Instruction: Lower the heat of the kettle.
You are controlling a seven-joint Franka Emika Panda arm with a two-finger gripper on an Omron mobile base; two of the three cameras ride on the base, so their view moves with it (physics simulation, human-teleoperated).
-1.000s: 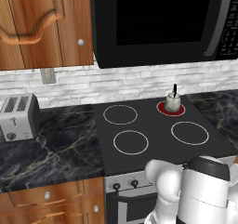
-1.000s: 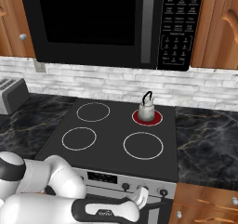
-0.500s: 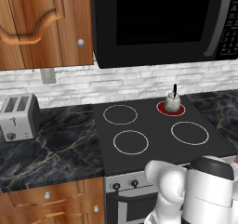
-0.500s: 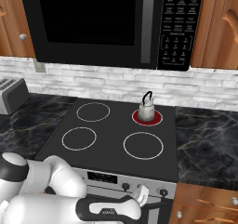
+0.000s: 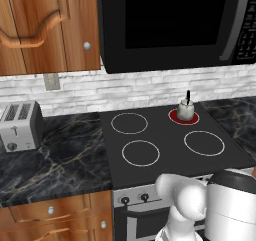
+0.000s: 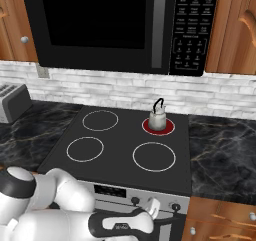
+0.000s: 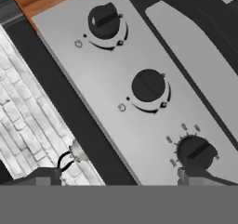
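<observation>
Hand view looks at the stove's silver control panel [image 7: 139,125], where the tool [image 7: 118,177] hangs wide open and empty, a black knob [image 7: 195,152] just beyond one tip. Far beyond it, the kettle [image 6: 158,117] sits on the glowing red back burner [image 6: 159,126].

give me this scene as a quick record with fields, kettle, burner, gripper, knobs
kettle: upright on the back right burner
burner: glows red under the kettle; the other three rings are dark
gripper: open, holding nothing, facing the stove's front panel
knobs: three dark knobs in the hand view; the nearest knob sits just above one fingertip
toaster: on the counter left of the stove
</observation>
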